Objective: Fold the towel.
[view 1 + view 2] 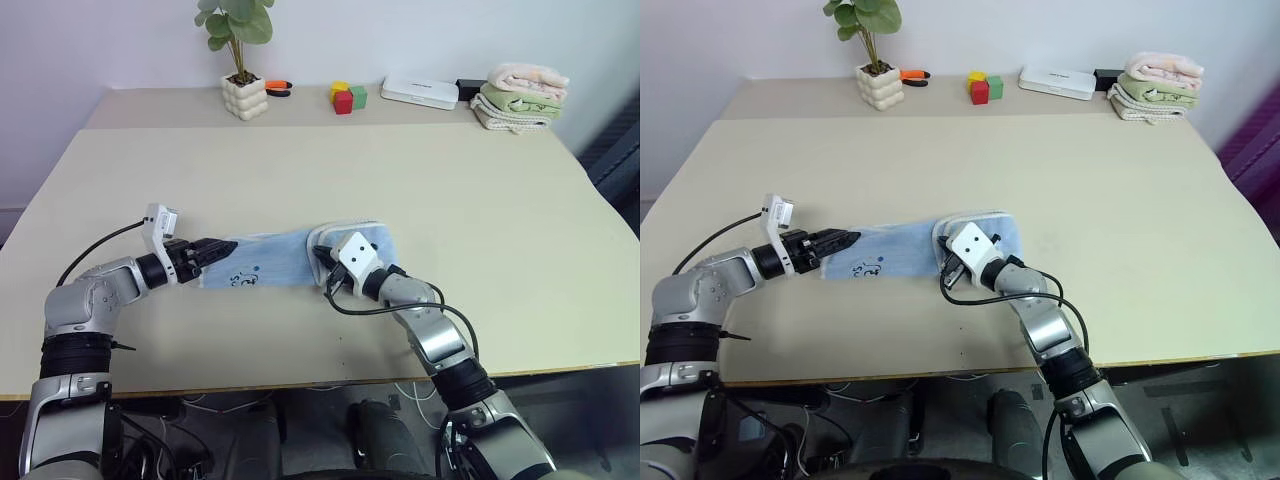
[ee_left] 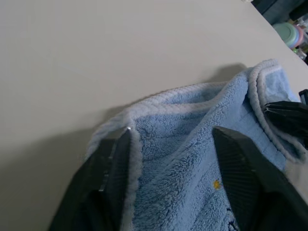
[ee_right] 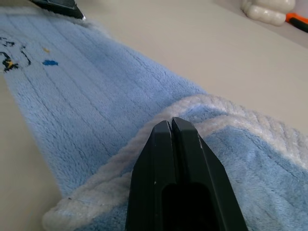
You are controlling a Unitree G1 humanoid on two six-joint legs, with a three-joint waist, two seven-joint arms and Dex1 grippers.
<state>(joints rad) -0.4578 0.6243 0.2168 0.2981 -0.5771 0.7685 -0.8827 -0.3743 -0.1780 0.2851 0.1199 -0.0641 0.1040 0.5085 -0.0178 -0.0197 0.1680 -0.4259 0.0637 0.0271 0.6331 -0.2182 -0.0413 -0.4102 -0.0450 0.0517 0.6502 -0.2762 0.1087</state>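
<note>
Fingers of the left gripper (image 2: 171,178) straddle the left hem of the light blue terry towel (image 1: 280,258), spread, not yet pinching. The right gripper's (image 3: 171,126) fingers are pressed together on its doubled right end. On the beige table (image 1: 320,170), it lies partly folded; the left end remains.

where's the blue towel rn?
Head views: the towel lies on the table's near-centre part, stretched between the left gripper and the right gripper.

Light blue terry-cloth towel (image 2: 192,159) running off the left wrist view's edge; small dark printed mark (image 1: 243,279) staying too small to read.
</note>
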